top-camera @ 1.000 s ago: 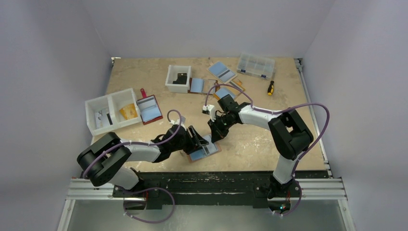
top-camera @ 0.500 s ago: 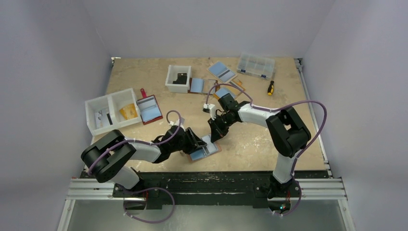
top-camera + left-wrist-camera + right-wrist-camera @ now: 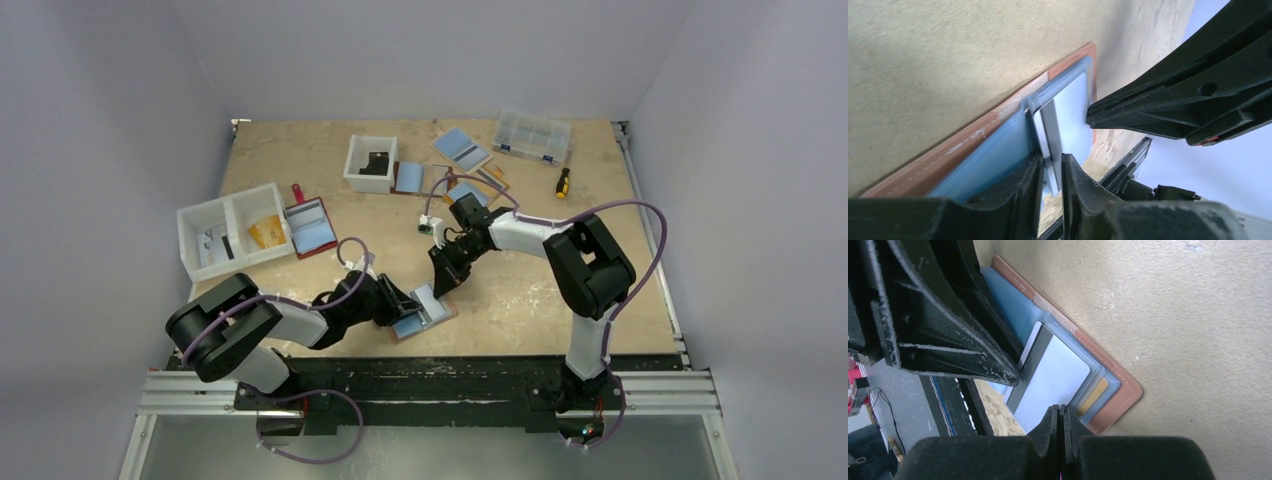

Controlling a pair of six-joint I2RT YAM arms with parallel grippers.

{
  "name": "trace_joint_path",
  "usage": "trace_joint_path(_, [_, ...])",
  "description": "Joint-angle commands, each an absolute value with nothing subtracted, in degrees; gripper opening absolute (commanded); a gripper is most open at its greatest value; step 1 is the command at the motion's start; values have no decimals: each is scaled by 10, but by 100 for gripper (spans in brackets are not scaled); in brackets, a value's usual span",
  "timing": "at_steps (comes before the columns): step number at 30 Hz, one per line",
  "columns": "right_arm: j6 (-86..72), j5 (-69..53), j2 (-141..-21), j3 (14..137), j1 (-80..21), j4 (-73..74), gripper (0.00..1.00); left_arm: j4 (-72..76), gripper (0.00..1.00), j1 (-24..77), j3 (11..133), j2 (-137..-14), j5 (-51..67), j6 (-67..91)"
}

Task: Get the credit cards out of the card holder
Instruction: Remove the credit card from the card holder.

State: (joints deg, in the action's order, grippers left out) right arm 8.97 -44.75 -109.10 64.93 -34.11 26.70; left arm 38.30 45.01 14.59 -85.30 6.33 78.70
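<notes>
Soft, even light (wrist views blurred up close).

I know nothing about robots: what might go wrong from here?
1. The left gripper straddles only the thin edge of the striped card, so the card may slip out or bend.
2. The right gripper, shut, rests right by that card. If it pins the card rather than the card holder, pulling could drag everything.
3. The card holder lies near the front edge of the table and might slide off.

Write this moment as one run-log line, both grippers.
left gripper: astride credit card edge, grip unclear | right gripper: shut, tip at card holder
</notes>
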Motion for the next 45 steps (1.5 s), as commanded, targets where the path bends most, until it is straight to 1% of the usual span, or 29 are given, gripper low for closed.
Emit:
trace_joint_path(1, [101, -544, -1118, 653, -416, 285, 0, 425, 14, 458, 137, -851, 47, 798])
trace_joint_path(2, [103, -543, -1119, 653, -416, 287, 0, 423, 9, 458, 134, -849, 44, 801])
trace_joint_path(5, [108, -541, -1118, 654, -416, 291, 0, 412, 0, 455, 128, -844, 40, 803])
trace_joint_path(8, [108, -515, -1113, 654, -417, 288, 0, 410, 0, 454, 122, -836, 38, 797])
trace_joint_path(12, [90, -416, -1108, 650, -411, 273, 0, 376, 0, 448, 123, -815, 46, 766])
trace_joint_path(14, [84, -374, -1106, 646, -406, 267, 3, 338, 0, 445, 126, -799, 52, 748])
trace_joint_path(17, [81, -323, -1106, 643, -404, 263, 5, 290, 0, 441, 124, -769, 57, 729])
trace_joint_path(23, [79, -278, -1115, 647, -404, 266, 12, 202, 0, 434, 121, -712, 56, 704])
trace_joint_path(35, [85, -269, -1112, 647, -403, 269, 31, 122, 0, 407, 83, -595, 60, 698])
trace_joint_path(42, [118, -290, -1092, 655, -403, 283, 43, 5, 0, 381, 115, -531, 72, 618])
trace_joint_path(45, [148, -317, -1070, 665, -403, 301, 46, -88, 0, 371, 159, -521, 74, 548])
